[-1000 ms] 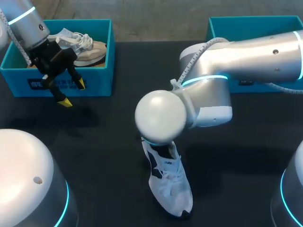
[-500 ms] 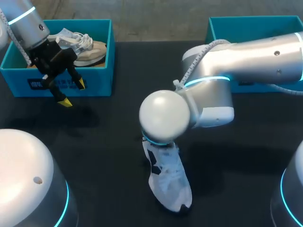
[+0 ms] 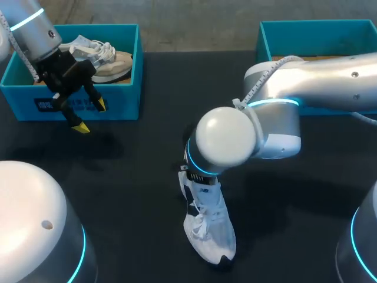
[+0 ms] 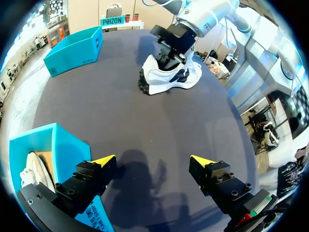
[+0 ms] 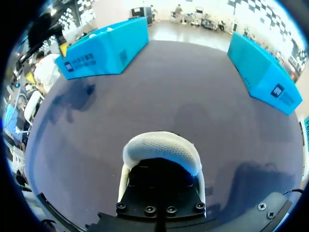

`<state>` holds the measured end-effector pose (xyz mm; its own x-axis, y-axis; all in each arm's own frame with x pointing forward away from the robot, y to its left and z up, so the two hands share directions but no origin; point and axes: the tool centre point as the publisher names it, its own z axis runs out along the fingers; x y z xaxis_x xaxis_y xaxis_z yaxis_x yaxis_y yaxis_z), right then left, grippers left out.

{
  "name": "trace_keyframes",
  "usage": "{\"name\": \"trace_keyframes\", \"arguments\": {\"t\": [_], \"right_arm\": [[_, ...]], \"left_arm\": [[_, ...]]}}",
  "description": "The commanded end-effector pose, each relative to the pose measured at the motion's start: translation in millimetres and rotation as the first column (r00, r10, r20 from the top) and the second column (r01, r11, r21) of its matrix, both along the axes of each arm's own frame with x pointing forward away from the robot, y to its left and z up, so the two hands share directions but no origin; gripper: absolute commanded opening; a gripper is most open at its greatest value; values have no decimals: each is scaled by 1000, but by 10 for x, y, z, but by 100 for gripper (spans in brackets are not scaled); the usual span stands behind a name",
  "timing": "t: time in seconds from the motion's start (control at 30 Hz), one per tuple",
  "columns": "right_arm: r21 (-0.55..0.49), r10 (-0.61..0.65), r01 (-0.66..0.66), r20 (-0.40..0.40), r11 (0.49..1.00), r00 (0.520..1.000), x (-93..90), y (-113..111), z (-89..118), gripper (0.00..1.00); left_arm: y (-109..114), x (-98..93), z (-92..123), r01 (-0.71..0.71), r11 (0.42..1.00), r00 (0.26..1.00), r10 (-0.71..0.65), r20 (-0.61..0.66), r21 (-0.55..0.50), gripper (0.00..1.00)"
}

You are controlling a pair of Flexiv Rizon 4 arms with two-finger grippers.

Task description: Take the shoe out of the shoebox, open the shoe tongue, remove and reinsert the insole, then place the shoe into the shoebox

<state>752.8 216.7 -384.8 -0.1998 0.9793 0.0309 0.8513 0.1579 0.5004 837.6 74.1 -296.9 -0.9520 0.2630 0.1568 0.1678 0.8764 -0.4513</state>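
Fingers (image 4: pixel 104 160) of the left gripper (image 4: pixel 153 162) stand released and wide apart, holding nothing, at the upper left of the head view just in front of the left shoebox (image 3: pixel 35 106), where a second shoe (image 3: pixel 112 62) lies. That arm has not stirred in the last second. The right arm has swung toward the right of the head view, and the white shoe (image 3: pixel 209 233) has shifted with it, its toe turning slightly leftward on the black table (image 3: pixel 135 183). The right gripper (image 4: pixel 170 55) sits at the shoe's collar, heel cup wrapped close around it in its own wrist view; it is clenched shut. The shoe, lower middle of the head view, is well apart from the left fingers and from the right shoebox (image 3: pixel 277 26). It is already out, so this looks like tongue or insole work, with only the right gripper holding the shoe.
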Motion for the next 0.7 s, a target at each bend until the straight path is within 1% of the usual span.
{"name": "trace_keyframes", "arguments": {"t": [0.03,0.2,0.3,0.6,0.7], "right_arm": [[7,-2,2,51,1000,999,-128,-10,117,0],[46,41,-45,86,998,995,-147,-36,163,0],[56,53,-59,104,997,993,-124,-51,169,0],[76,96,-108,154,991,983,70,-47,43,0],[75,103,-116,160,990,982,135,-30,-5,0]], "left_arm": [[5,2,-5,1,1000,1000,-1,0,-1,100],[5,2,-5,1,1000,1000,-1,0,-1,100],[5,2,-5,1,1000,1000,-1,0,-1,100],[5,2,-5,1,1000,1000,-1,0,-1,100],[5,2,-5,1,1000,1000,-1,0,-1,100]]}}
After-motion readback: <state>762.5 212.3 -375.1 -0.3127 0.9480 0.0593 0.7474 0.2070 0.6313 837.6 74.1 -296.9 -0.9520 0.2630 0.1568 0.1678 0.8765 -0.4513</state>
